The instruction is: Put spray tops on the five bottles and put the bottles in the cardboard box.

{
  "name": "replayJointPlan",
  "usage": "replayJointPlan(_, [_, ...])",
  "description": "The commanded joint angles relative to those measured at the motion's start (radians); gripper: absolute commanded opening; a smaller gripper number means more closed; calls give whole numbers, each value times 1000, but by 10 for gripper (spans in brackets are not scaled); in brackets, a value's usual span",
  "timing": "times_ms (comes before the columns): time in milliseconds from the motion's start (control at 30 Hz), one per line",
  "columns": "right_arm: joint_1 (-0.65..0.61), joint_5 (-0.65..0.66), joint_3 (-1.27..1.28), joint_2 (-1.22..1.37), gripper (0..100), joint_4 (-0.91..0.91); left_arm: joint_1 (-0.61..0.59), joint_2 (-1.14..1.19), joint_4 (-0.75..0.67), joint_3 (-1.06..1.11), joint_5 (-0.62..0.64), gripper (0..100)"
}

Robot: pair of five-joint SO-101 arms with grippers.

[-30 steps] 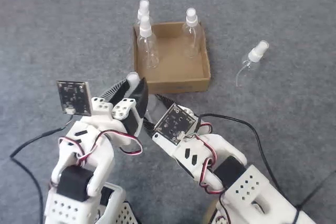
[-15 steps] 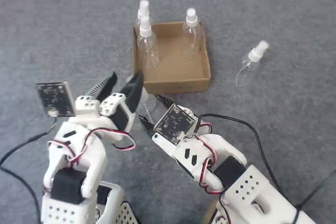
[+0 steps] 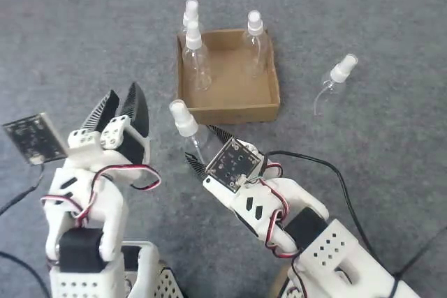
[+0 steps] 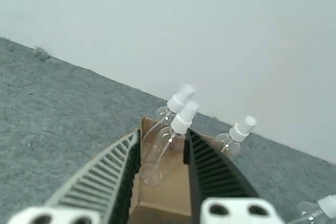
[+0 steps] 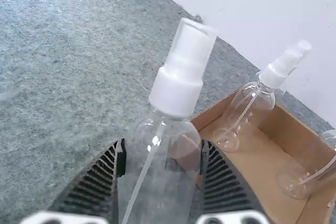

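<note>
Grey carpet [image 3: 70, 47] — cardboard box [image 3: 234, 112], lone bottle [image 3: 332, 84]

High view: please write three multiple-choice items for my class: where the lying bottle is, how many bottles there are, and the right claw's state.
1. Where is the lying bottle? A in the cardboard box; B on the grey mat beside the box; C standing on an arm.
2. How many bottles show? A three; B five; C seven.
3. The right claw is: A open, empty; B shut on the nearest bottle; C inside the box.
Key: B, it lies outside the box; B, five white tops; B, the claw clasps its sides.
</note>
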Motion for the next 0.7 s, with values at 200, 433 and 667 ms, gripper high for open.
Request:
replayJointPlan(200, [10, 11, -54, -42, 6, -27, -3, -18, -109, 104, 5, 45])
replayJointPlan(433, [-74, 14, -58, -42, 6, -27, 74, -14, -215, 208, -44, 45])
replayJointPlan(667, [-81, 14, -58, -42, 6, -53, 193, -18, -206, 246, -150, 44])
